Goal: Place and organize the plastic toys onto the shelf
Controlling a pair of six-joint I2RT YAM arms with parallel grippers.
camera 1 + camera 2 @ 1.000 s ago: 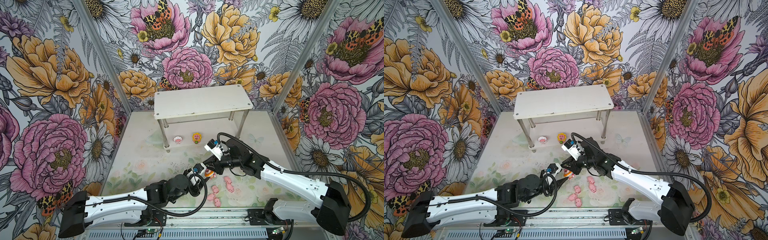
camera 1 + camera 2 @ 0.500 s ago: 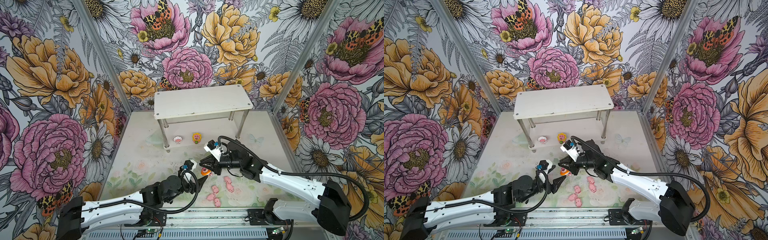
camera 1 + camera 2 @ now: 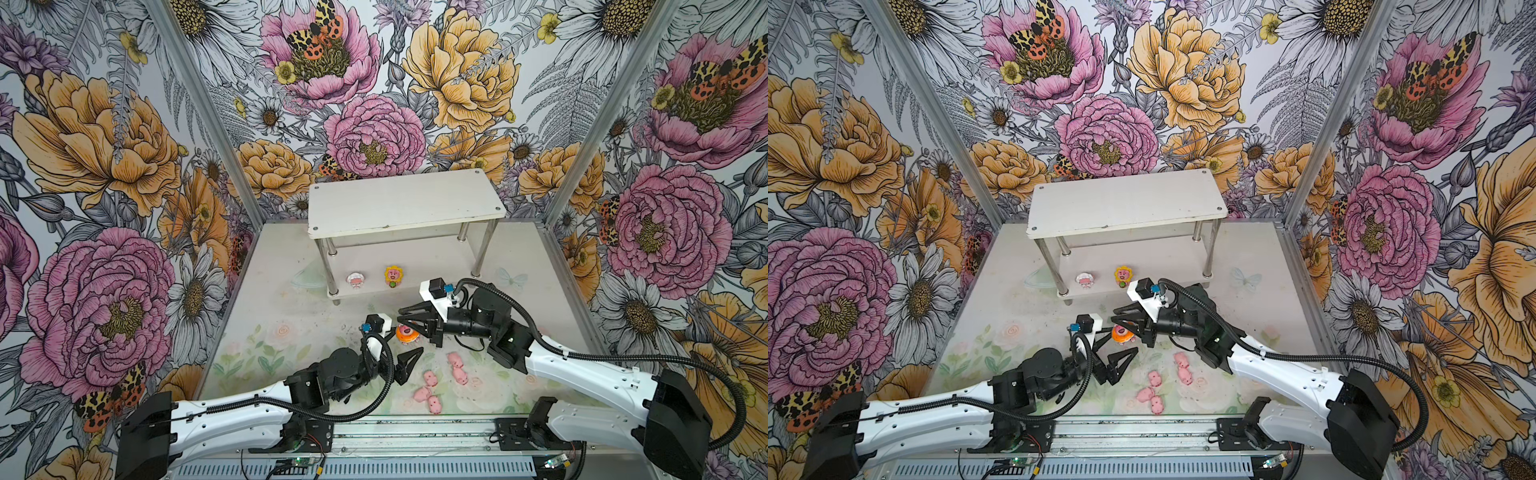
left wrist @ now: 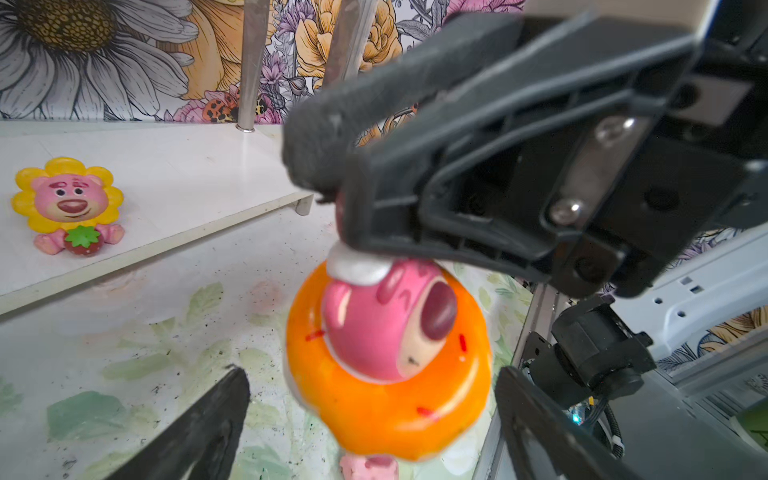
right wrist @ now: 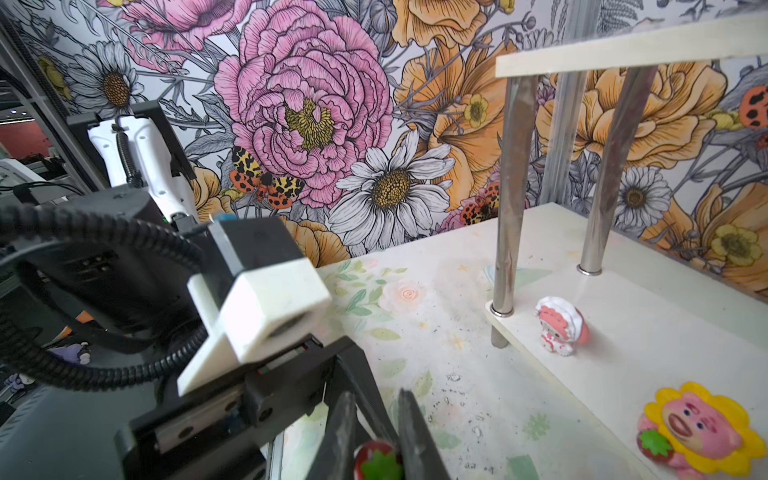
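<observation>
The orange pig-faced toy [image 3: 406,333] [image 3: 1122,333] [image 4: 386,357] hangs well above the floor, and my right gripper [image 3: 400,319] [image 3: 1113,318] [image 5: 376,415] is shut on it; its red strawberry [image 5: 378,461] shows between the fingers. My left gripper [image 3: 405,343] [image 3: 1117,347] [image 4: 370,415] stands open just in front of the toy, a finger on each side, not touching it. The white two-tier shelf [image 3: 407,203] [image 3: 1125,203] stands at the back. On its lower tier sit the white-hooded toy [image 3: 355,280] [image 5: 559,326] and the yellow sunflower toy [image 3: 393,276] [image 4: 68,203] [image 5: 694,432].
Several tiny pink pigs [image 3: 430,378] [image 3: 1155,378] lie on the floor near the front edge, between the two arms. The shelf's metal legs [image 5: 505,208] rise beside the white-hooded toy. Flower-printed walls close in the left, back and right sides.
My left gripper has opened and let go of the orange toy. My right gripper has stayed shut on the toy.
</observation>
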